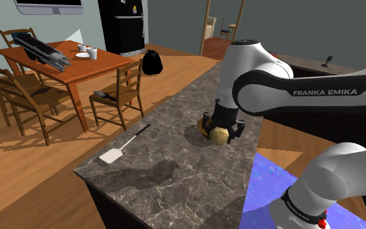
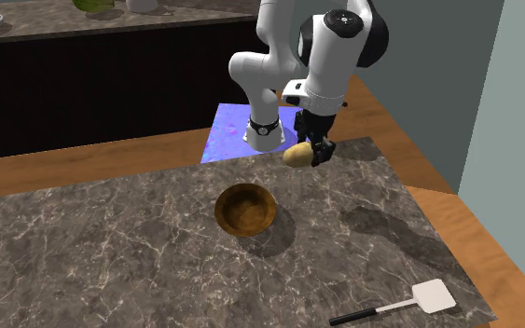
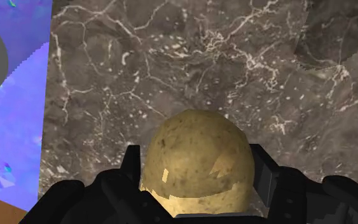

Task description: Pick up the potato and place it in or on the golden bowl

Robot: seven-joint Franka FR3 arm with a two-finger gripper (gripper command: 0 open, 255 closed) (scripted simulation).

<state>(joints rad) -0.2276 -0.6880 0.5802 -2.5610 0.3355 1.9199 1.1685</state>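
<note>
1. My gripper (image 2: 317,151) is clenched on the potato (image 2: 297,155). In the wrist view the two black fingers (image 3: 133,167) press against its sides, with the potato tan and speckled between them.
2. The potato hangs in the air above the dark marble counter (image 2: 111,242), touching nothing but my fingers. The brownish-gold bowl (image 2: 245,209) stands on the counter, apart from my hand and toward the second exterior view's lower left of it.
3. As I judge it, the step in hand is carrying the potato across to the bowl. I should hold my squeeze even, because a round potato could roll or twist between flat pads.
4. I would travel level, high enough for the potato's underside to pass over the near rim, and not dip until I am there.
5. I would aim for the middle of the hollow rather than the rim, and stop once the hollow lies straight below the potato.
6. Then I would go down slowly until the potato is low inside the bowl and only then let go. A drop from height might bounce it out or shove the bowl.
7. The spatula (image 2: 419,300) lies well apart from my path, so it needs no detour.
</note>
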